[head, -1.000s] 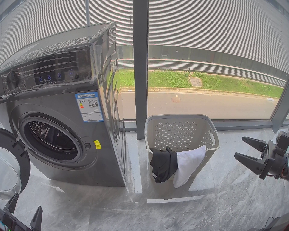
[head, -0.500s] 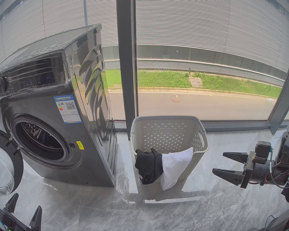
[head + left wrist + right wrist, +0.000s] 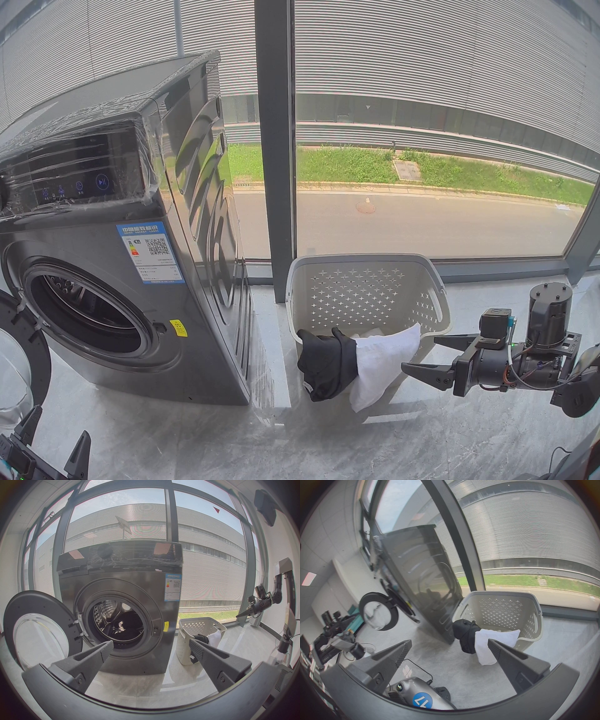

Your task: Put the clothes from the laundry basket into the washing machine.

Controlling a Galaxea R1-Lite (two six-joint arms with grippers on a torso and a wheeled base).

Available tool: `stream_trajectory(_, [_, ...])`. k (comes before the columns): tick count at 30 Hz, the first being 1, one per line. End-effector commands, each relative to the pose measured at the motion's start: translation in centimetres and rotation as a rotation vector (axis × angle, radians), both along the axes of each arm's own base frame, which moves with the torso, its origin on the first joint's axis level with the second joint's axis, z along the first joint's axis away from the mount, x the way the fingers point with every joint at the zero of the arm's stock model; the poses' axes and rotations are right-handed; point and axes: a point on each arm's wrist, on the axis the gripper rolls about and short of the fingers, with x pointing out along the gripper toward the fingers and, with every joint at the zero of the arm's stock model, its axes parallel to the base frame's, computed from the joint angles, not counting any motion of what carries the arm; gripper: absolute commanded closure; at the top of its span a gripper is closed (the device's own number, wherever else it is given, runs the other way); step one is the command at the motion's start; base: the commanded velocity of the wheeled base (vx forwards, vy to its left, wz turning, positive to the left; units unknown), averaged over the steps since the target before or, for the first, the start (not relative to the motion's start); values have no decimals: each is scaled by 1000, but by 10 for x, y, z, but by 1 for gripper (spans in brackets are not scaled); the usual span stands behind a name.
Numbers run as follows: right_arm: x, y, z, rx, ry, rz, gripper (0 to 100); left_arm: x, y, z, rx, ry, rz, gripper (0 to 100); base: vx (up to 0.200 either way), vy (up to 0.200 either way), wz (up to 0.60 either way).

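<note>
A pale perforated laundry basket (image 3: 365, 259) stands on the floor by the window. A black garment (image 3: 326, 365) and a white garment (image 3: 382, 364) hang over its front rim. To its left is the grey washing machine (image 3: 156, 187), its drum (image 3: 87, 310) exposed and its round door (image 3: 22, 350) swung open. My right gripper (image 3: 420, 354) is open, level with the basket's front right corner, fingertips just short of the white garment (image 3: 491, 644). My left gripper (image 3: 57, 425) is open and low, facing the drum (image 3: 117, 622) from a distance.
A dark window post (image 3: 275, 144) rises behind the gap between machine and basket. Glass panes close off the far side. Marble floor (image 3: 375, 444) lies open in front of the basket and machine.
The head camera has shifted. My right gripper has swung left and lower, from well right of the basket to close beside the white garment. The left gripper stays put.
</note>
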Motion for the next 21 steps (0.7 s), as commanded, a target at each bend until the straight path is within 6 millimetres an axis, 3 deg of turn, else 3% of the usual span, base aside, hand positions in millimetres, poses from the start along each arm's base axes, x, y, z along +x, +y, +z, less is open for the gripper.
stream_trajectory(1, [11, 0, -23, -70, 82, -96, 0, 0, 0, 0, -1, 3, -2, 0, 200, 0, 0])
stream_trajectory(3, [12, -3, -25, -81, 89, -150, 0, 0, 0, 0, -1, 1, -2, 0, 200, 0, 0])
stream_trajectory(13, [15, -23, -37, -150, 124, -336, 0, 0, 0, 0, 1, 1, -2, 0, 0, 0, 0])
stream_trajectory(21, [10, -22, -77, -292, 274, -311, 0, 0, 0, 0, 4, 2, -1, 0, 0, 0, 0])
